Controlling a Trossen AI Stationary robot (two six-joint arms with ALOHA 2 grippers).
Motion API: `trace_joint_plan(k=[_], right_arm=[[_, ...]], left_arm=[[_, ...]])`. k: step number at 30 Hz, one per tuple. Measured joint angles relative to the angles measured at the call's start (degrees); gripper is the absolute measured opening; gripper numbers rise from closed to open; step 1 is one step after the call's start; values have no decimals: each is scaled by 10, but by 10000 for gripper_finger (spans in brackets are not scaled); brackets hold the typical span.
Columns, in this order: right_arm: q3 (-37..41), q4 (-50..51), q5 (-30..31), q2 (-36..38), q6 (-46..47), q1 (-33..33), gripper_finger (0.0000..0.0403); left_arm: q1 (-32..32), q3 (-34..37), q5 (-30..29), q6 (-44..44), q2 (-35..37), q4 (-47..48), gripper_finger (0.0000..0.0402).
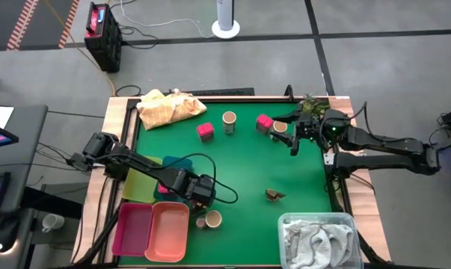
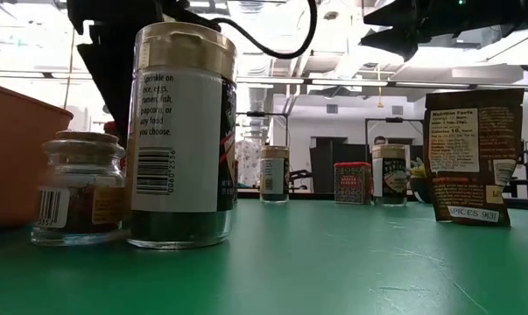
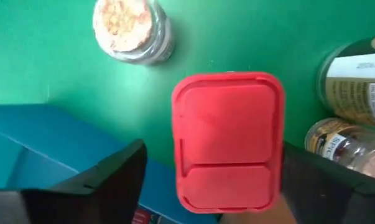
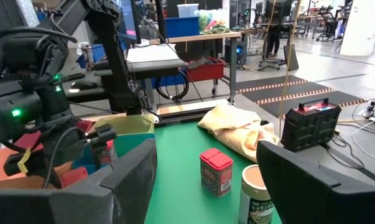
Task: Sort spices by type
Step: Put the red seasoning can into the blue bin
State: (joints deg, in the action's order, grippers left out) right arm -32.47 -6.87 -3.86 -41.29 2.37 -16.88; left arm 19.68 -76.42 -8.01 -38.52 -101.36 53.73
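Observation:
My left gripper [image 1: 197, 193] [image 3: 212, 155] is open, pointing down near the trays, its fingers on either side of a pink-red packet [image 3: 227, 143] that I see lid-on. A tan-lidded jar [image 1: 213, 219] [image 2: 180, 131] and a tiny jar [image 2: 80, 188] stand just on the near side of it. My right gripper [image 1: 294, 142] [image 4: 206, 162] is open above the table's far right part, beside a jar [image 1: 280, 127] and a red packet [image 1: 265, 122]. Another packet [image 1: 205, 131] [image 4: 215, 171] and jar [image 1: 229, 119] stand upright mid-table. The brown piece [image 1: 275, 195] [image 2: 469, 157] stands upright.
Blue [image 1: 176, 163], yellow-green [image 1: 139, 179], pink [image 1: 132, 228] and orange [image 1: 169, 230] trays sit at the table's left near corner. The yellow cloth [image 1: 169, 107] lies at the far left. A clear bin with a grey-white towel [image 1: 318, 239] fills the near right corner.

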Motion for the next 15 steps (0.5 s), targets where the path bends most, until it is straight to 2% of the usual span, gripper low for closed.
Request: trace_joint_plan(k=[6,10,15], right_arm=[[0,0,0,0,0,0,303],[0,0,0,0,0,0,303],[0,0,0,0,0,0,303]], left_arm=[[-2,0,10,41,0,-21,217],[-10,0,35,48,6,-13,214],[-21,-14,37,63,34,18,214]])
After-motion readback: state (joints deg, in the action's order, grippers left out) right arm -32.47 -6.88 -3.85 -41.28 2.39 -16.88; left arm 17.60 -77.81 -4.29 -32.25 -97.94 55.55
